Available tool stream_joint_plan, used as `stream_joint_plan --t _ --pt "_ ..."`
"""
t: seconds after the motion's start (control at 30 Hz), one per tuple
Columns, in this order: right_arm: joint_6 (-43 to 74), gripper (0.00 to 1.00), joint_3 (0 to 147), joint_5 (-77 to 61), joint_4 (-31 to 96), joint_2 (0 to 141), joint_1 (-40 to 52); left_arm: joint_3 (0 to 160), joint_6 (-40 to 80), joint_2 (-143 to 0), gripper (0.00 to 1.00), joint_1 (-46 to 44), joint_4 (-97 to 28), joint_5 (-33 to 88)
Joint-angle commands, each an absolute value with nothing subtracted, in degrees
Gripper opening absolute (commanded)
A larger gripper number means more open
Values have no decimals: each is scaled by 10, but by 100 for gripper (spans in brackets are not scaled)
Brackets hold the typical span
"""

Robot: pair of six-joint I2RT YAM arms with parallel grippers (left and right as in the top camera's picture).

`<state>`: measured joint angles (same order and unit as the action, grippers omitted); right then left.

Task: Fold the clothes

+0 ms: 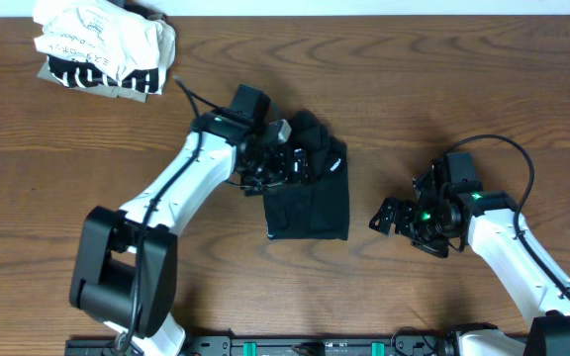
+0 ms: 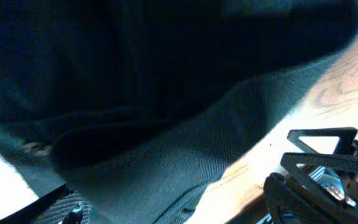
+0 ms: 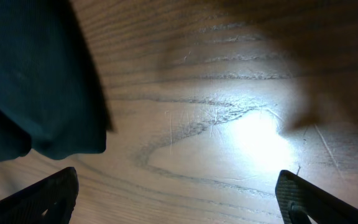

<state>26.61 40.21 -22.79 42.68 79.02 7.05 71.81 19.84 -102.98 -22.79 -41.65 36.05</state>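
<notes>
A white folded bundle (image 1: 102,49) with black lettering lies at the far left corner of the wooden table (image 1: 443,89), apparently on something tan, though that is hard to tell. 1 black rail (image 1: 295,345) runs along the near edge.

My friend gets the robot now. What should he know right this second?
Left gripper: over the shirt's top left part; whether it grips cloth cannot be told.
Right gripper: open, holding nothing, over bare table just right of the shirt.
Shirt: mid-table, already a narrow black bundle, its top end bunched up.
White bundle: far left corner, apart from both arms.
Done: the shirt looks mostly folded.
Left: probably tidy the bunched top or make one more fold, then let go.
</notes>
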Motion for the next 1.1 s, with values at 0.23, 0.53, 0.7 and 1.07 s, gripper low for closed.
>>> stream_joint_plan --t 0.23,0.53,0.7,1.07 --pt "267 99 400 -240 431 791 76 716 208 -1037 40 -243 -400 369" --pt "265 99 400 -237 428 791 76 716 214 -1034 7 -260 -403 371" --pt "265 99 400 -238 422 791 76 716 220 -1034 6 -300 -399 371" --pt "270 99 400 -201 424 791 75 717 228 -1031 37 -381 -395 370"
